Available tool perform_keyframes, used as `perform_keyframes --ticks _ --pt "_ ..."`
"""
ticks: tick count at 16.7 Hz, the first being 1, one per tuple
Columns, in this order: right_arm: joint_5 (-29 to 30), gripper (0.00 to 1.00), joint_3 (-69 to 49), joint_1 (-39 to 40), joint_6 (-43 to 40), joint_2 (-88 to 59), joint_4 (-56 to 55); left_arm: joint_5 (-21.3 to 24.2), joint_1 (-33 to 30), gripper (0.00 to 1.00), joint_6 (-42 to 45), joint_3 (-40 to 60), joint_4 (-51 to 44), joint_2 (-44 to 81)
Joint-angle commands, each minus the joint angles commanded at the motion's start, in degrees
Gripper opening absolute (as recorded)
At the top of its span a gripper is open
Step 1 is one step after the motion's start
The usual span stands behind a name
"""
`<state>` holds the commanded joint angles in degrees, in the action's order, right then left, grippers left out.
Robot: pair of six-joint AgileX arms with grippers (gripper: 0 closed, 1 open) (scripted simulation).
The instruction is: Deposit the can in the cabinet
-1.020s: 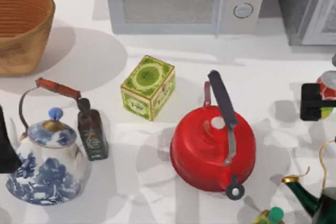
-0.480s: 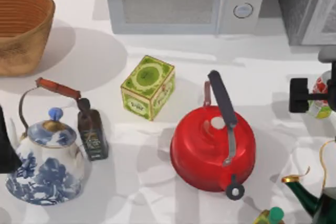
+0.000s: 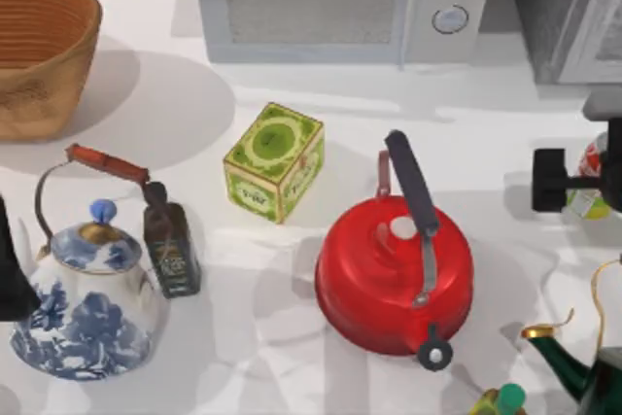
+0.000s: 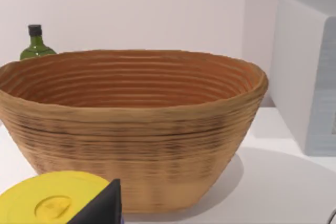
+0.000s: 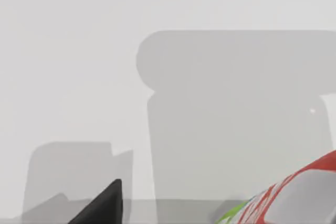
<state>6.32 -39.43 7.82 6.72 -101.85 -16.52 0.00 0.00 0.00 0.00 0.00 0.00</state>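
Right gripper (image 3: pixel 589 179) at the worktop's (image 3: pixel 292 269) right edge, open at the can (image 3: pixel 593 180), red, white and lime-green, resting on the surface just in front of the cabinet (image 3: pixel 573 12). Cabinet at the far right corner, panel door closed, beside the microwave (image 3: pixel 345 2) with its two round knobs. In the right wrist view, can (image 5: pixel 294 198) well apart from a dark fingertip (image 5: pixel 102 205), with bare white surface and shadows beyond.

Wicker basket (image 3: pixel 39 51) at the far left, nothing seen inside; in the left wrist view, basket (image 4: pixel 131 129) with a green bottle (image 4: pixel 35 43) behind it and a yellow lid (image 4: pixel 50 200) near.

Left arm (image 3: pixel 12 269) parked at the left edge; fingers: cannot tell.

Open room between microwave and green tea tin (image 3: pixel 275 160). Nearer row crowded: blue-and-white teapot (image 3: pixel 87 303), dark bottle (image 3: pixel 170 240), red kettle (image 3: pixel 394 274), green kettle (image 3: pixel 583 366) at the near right corner.

Lettering on tin and bottle too small to read.
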Motion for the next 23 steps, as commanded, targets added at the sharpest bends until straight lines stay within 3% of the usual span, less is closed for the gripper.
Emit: perform_keyframes --ticks 12,23 --pt "0.00 0.02 0.00 0.00 0.00 0.00 0.00 0.00 0.00 1.00 0.00 0.00 0.00 0.00" --pt "0.00 0.00 -0.43 0.07 0.07 0.35 0.80 0.00 0.00 1.00 0.00 0.00 0.00 0.00"
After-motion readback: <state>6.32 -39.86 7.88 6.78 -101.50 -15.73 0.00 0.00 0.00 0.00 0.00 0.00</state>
